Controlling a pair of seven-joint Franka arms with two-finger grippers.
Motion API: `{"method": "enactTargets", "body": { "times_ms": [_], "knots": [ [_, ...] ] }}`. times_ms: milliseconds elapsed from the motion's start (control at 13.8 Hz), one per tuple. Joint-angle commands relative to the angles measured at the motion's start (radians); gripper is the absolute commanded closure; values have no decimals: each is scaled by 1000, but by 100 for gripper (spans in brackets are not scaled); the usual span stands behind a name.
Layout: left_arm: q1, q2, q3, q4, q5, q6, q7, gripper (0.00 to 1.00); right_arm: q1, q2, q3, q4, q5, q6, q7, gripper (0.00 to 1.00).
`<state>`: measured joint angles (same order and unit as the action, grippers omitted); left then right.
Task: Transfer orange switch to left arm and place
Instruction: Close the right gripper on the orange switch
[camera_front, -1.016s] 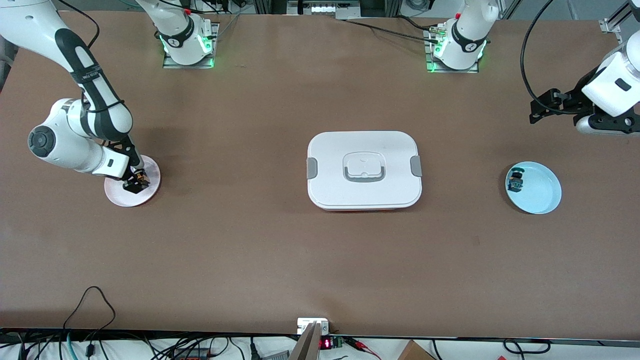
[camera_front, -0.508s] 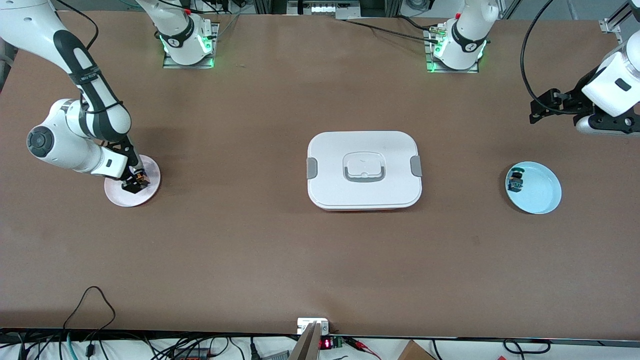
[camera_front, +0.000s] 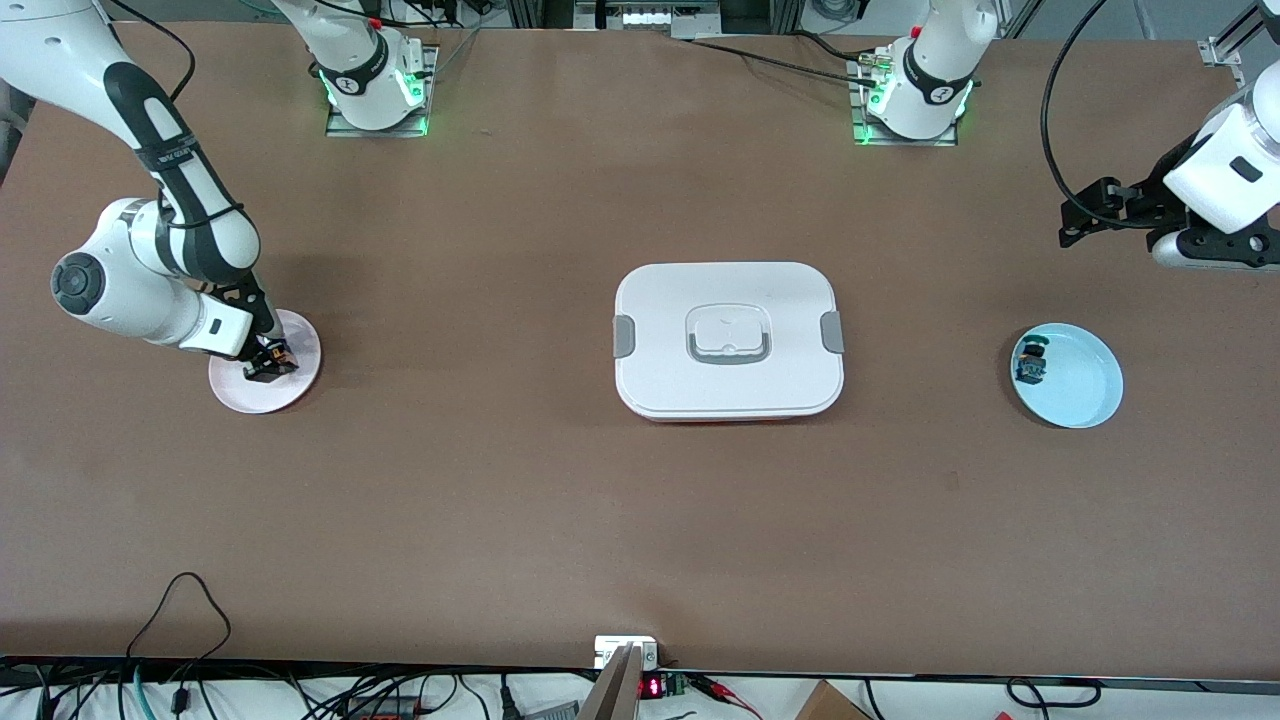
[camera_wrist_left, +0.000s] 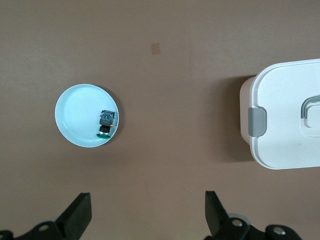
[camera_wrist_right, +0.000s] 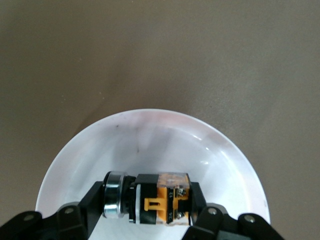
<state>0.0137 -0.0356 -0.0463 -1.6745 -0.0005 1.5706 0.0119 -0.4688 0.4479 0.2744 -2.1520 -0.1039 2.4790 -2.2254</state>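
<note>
The orange switch (camera_front: 281, 354) lies on its side in the pale pink plate (camera_front: 300, 378) near the right arm's end of the table. My right gripper (camera_front: 266, 365) is down on that plate, shut on the switch. In the right wrist view the switch (camera_wrist_right: 157, 197) sits between the fingers, one against its metallic end, one against its orange end, over the plate (camera_wrist_right: 150, 135). My left gripper (camera_front: 1085, 215) waits open and empty, up over the left arm's end of the table; its gripper (camera_wrist_left: 148, 215) shows wide apart. The white box (camera_front: 728, 340) stands mid-table.
A light blue plate (camera_front: 1085, 385) holding a small black switch with teal parts (camera_front: 1030, 362) lies near the left arm's end; both show in the left wrist view, plate (camera_wrist_left: 77, 112) and switch (camera_wrist_left: 106, 123), with the box (camera_wrist_left: 290, 125) beside.
My right arm has shifted slightly toward its own end of the table, the gripper staying on the pink plate around the orange switch. The left arm has not moved.
</note>
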Motion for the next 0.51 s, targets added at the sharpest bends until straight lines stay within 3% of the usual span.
{"method": "enactTargets", "body": {
  "times_ms": [0, 290, 435],
  "knots": [
    [-3, 8, -1, 25, 20, -20, -3, 0, -28, 9, 16, -14, 1, 35, -37, 97],
    [-3, 8, -1, 25, 22, -20, -3, 0, -30, -3, 58, 20, 16, -69, -37, 100],
    [-3, 8, -1, 25, 22, -20, -3, 0, -27, -52, 84, 41, 103, -165, -34, 100]
  ]
}}
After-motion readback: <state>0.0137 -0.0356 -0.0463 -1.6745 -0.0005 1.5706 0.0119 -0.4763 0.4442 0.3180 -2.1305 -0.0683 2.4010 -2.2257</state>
